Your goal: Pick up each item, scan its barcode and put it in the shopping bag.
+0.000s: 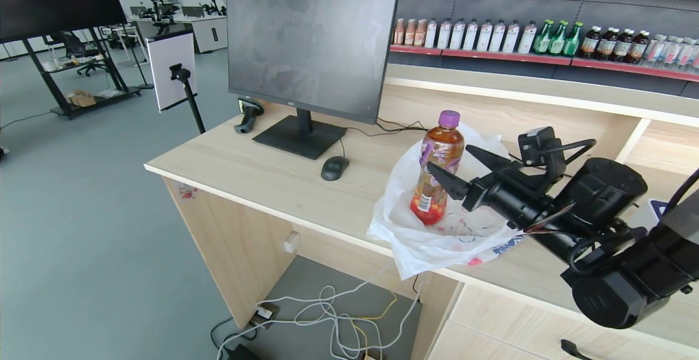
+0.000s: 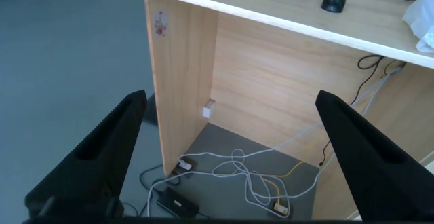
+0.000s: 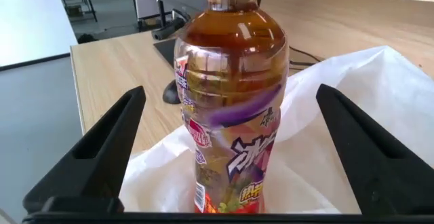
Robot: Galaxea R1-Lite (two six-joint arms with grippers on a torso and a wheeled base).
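In the head view a purple-capped clear plastic bottle of amber drink (image 1: 438,169) stands upright inside the crumpled white plastic shopping bag (image 1: 431,245) on the pale wooden worktop (image 1: 262,174), with the right jaws released over the bag (flanking the bottle, not gripping); in the left wrist view the left jaws are released too, well below the bag (image 2: 422,20); in the right wrist view the bottle (image 3: 230,102) sits in the bag (image 3: 366,102) between the spread jaws.

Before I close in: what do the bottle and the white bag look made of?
Bottle: clear glossy plastic, probably; the amber drink shows through and highlights glint on it. Bag: thin white plastic film, it seems; crumpled, soft folds, slightly translucent.
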